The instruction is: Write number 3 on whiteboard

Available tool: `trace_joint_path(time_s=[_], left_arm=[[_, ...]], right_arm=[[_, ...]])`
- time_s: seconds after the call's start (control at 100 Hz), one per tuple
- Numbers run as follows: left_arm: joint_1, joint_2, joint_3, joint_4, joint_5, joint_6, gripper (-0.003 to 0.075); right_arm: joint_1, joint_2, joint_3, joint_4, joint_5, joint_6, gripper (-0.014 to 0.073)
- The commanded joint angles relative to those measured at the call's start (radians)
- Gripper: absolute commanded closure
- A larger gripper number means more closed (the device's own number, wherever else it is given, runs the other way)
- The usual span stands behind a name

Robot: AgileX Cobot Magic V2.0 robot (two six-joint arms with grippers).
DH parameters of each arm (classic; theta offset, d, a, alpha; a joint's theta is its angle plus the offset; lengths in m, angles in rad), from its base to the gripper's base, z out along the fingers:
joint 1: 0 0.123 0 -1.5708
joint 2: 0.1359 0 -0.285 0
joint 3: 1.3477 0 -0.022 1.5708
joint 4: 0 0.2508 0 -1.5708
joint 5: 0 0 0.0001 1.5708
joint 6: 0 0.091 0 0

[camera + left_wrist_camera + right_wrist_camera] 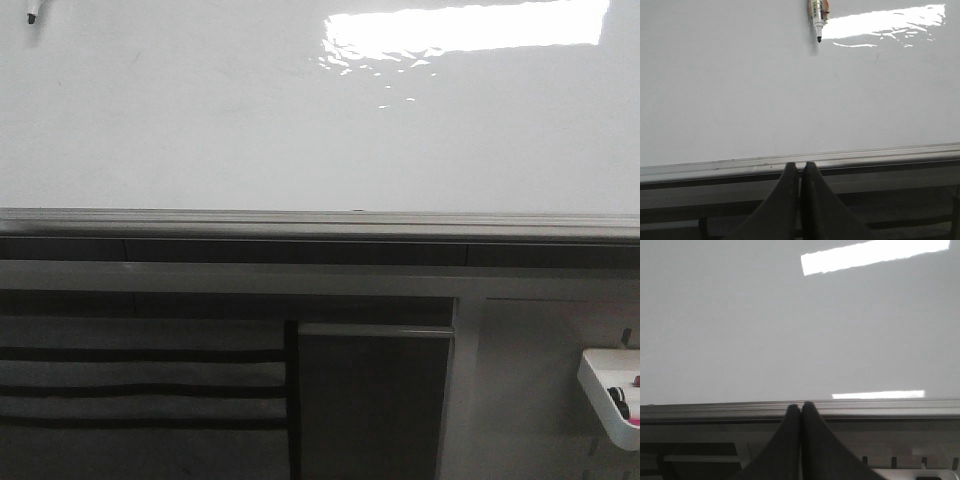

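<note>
The whiteboard [250, 130] is glossy white with a grey metal rim along its near edge, and fills the upper half of the front view. No number 3 shows on it in any view. A marker lies on the board, its black tip showing in the left wrist view [818, 15] and at the front view's top left corner [35, 14]. My left gripper [800, 166] is shut and empty, near the board's rim [865, 156]. My right gripper [801, 406] is shut and empty, also near the rim [880, 407]. Neither gripper shows in the front view.
A small white tray [612, 392] holding markers hangs at the lower right of the front view. Below the rim are a dark ledge [300, 250], a striped panel [140, 380] and a grey cabinet door [372, 400]. Ceiling light glares on the board [465, 28].
</note>
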Motion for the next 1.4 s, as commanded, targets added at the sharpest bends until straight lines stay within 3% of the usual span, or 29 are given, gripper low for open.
trace_joint_path(time_s=[0.0,1.17,1.39], left_arm=[[0.000,-0.031,0.004,-0.002,-0.081,-0.011,0.0738],[0.000,-0.031,0.004,-0.002,-0.081,-0.011,0.0738],[0.000,-0.031,-0.015,-0.057,-0.177,-0.011,0.0738]], right_arm=[[-0.005,-0.021,0.021,-0.001,-0.082,-0.004,0.0664],[-0.005,-0.021,0.021,-0.016,-0.109,-0.004,0.0664],[-0.005,-0.021,0.006,-0.016,-0.193,-0.004,0.0664]])
